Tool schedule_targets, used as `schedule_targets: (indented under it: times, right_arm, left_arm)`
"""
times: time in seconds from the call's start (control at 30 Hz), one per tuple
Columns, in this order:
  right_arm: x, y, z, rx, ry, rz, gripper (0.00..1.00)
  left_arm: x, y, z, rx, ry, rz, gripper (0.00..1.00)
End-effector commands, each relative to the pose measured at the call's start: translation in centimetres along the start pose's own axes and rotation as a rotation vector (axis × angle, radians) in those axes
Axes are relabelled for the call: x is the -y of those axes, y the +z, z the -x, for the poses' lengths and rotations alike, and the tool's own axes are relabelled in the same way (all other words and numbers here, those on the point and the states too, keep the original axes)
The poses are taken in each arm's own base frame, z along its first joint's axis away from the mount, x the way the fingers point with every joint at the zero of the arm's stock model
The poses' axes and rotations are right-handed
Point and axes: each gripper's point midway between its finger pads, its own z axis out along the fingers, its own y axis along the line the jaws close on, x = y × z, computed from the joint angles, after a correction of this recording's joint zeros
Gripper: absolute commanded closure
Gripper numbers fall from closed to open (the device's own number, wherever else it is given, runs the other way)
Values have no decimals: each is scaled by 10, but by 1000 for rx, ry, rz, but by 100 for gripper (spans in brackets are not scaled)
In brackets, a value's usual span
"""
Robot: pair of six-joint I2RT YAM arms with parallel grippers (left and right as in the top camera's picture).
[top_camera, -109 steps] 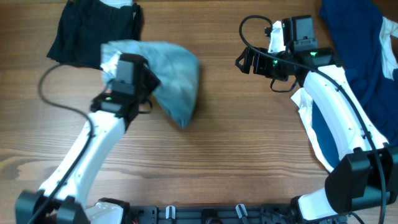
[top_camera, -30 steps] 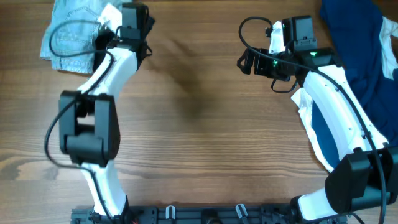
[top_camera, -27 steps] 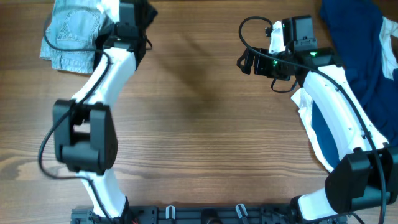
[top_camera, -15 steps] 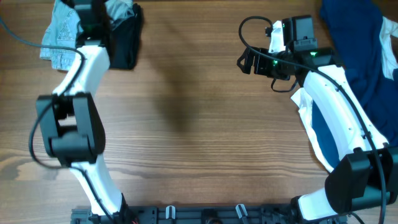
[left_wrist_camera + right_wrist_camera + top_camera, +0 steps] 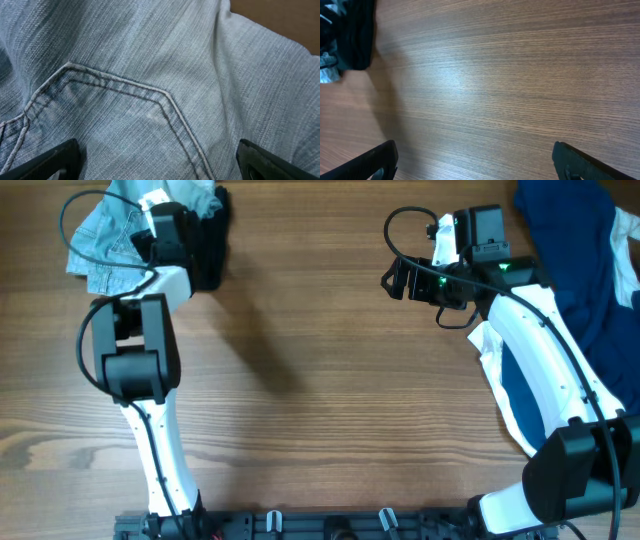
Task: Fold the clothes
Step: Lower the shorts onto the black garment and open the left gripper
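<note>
Shorts (image 5: 98,242) lie bunched on top of the black garment (image 5: 208,240). The left end effector (image 5: 161,161), fingers apart over the denim, should pinch a waistband edge, not mid-panel. The right end effector (image 5: 475,161) hangs apart, empty.

Right end effector (image 5: 480,167): fingertips (image 5: 380,159) at lower left and lower right corners, spread wide, desk grain showing between. Desk (image 5: 510,75): brown wood, grain running across frame. Black garment (image 5: 355,35) in upper left corner, lying on desk. Pale grey patch (image 5: 327,70) at its left edge, identity unclear.
</note>
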Motion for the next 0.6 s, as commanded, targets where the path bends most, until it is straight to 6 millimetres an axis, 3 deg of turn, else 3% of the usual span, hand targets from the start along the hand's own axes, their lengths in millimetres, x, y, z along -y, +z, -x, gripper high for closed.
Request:
schedule_targets:
  times: [0.0, 0.07, 0.2, 0.4, 0.5, 0.57]
  right_arm:
    - [-6, -11, 11, 42, -8, 12, 0]
    - [-7, -11, 14, 54, -19, 15, 0]
    - [-11, -14, 25, 100, -88, 26, 0]
    - [-36, -52, 64, 220, -217, 48, 0]
    - [-46, -74, 74, 255, -258, 52, 0]
    - [-53, -86, 77, 268, -286, 53, 0]
  left_arm:
    - [55, -2, -99, -167, 116, -75, 0]
    - [55, -10, -71, -89, 128, -6, 0]
    - [55, -38, 5, 41, 136, 41, 0]
    - [40, -118, 133, 213, 33, 16, 0]
    - [27, -157, 174, 269, -1, 11, 0]
    - [20, -178, 192, 290, -13, 7, 0]
